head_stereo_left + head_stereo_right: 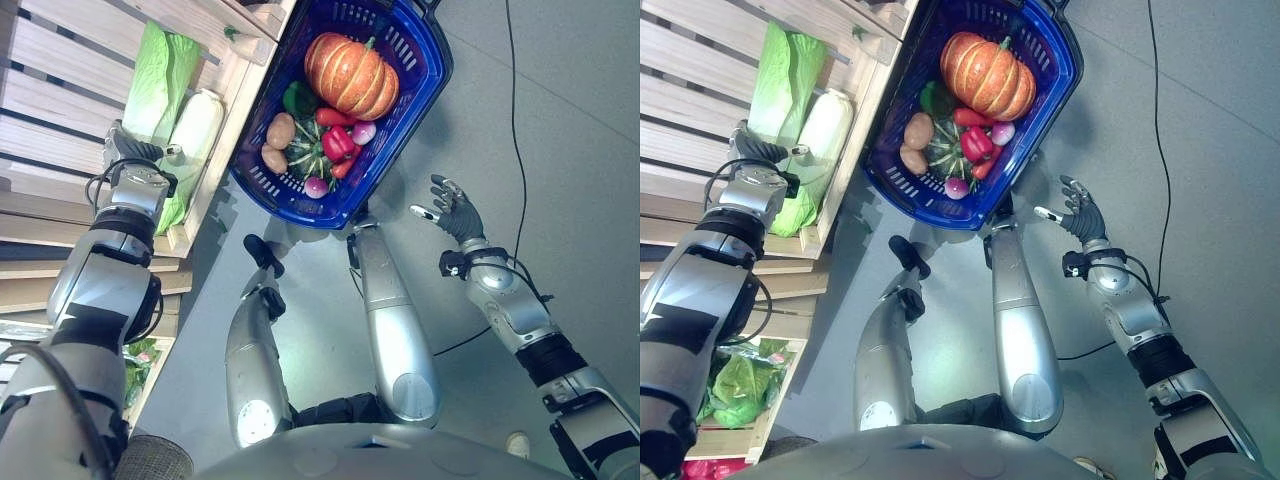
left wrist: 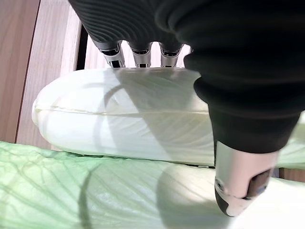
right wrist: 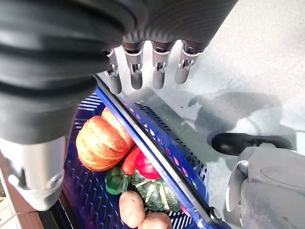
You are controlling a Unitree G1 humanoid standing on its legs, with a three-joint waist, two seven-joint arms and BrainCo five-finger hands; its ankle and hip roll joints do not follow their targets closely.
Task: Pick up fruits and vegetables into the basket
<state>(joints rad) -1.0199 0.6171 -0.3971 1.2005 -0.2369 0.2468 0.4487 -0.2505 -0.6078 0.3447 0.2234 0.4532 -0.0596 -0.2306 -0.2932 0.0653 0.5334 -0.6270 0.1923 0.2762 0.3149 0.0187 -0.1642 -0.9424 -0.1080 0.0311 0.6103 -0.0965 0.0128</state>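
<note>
the blue basket sat on the grey floor, its long side close against the wooden shelf. inside lay an orange pumpkin at the far end, then a green pepper, red peppers, a striped dark green squash, two potatoes toward the shelf side, and small pink-red radishes. the basket's far rim was cut off by the frame edge.

beside the basket, on the shelf, a pale white and green cabbage lay next to a leafier green one. the left robot hand rested over the white cabbage; in its wrist view the fingers reached over the far side and the thumb came down on the near side, open around it.

on the basket's other side the floor was open. the right robot hand hovered there, near the basket's rim, fingers spread and relaxed, holding nothing.
</note>
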